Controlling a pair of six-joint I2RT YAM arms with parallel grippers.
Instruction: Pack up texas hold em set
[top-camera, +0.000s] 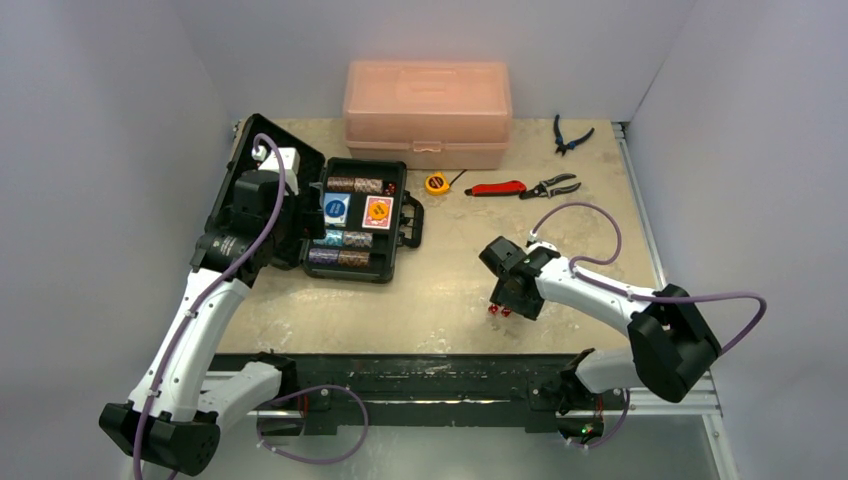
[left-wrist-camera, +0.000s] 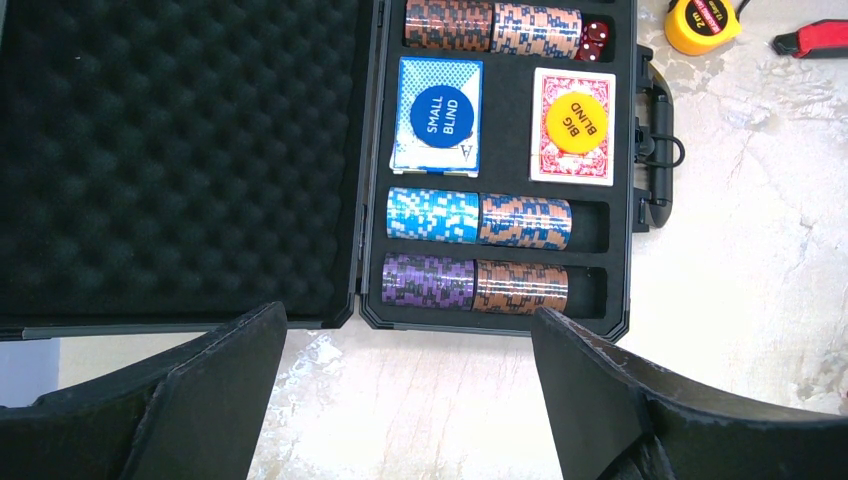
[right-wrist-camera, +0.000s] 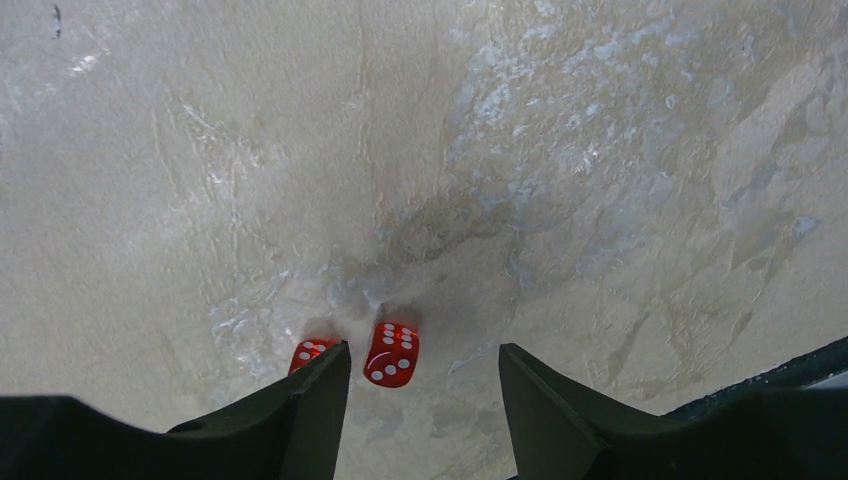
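Note:
The black case (top-camera: 352, 274) lies open at the table's left, its foam lid (left-wrist-camera: 180, 150) folded out flat. Its tray holds chip stacks (left-wrist-camera: 478, 222), a blue deck under a SMALL BLIND disc (left-wrist-camera: 437, 115), a red deck under a yellow BIG BLIND disc (left-wrist-camera: 577, 118), and red dice (left-wrist-camera: 594, 41) in a corner slot. My left gripper (left-wrist-camera: 405, 318) hovers open high over the case. Right of centre, my right gripper (right-wrist-camera: 422, 352) is low over the table, jaws apart, with one red die (right-wrist-camera: 392, 354) between them, close to the left finger. A second die (right-wrist-camera: 310, 353) sits half hidden behind that finger.
A translucent pink box (top-camera: 428, 110) stands at the back. In front of it lie a yellow tape measure (top-camera: 435, 183), a red-handled knife (top-camera: 497, 188), pliers (top-camera: 552, 186) and blue-handled cutters (top-camera: 568, 138). The table's front edge (right-wrist-camera: 800, 365) is close behind my right gripper.

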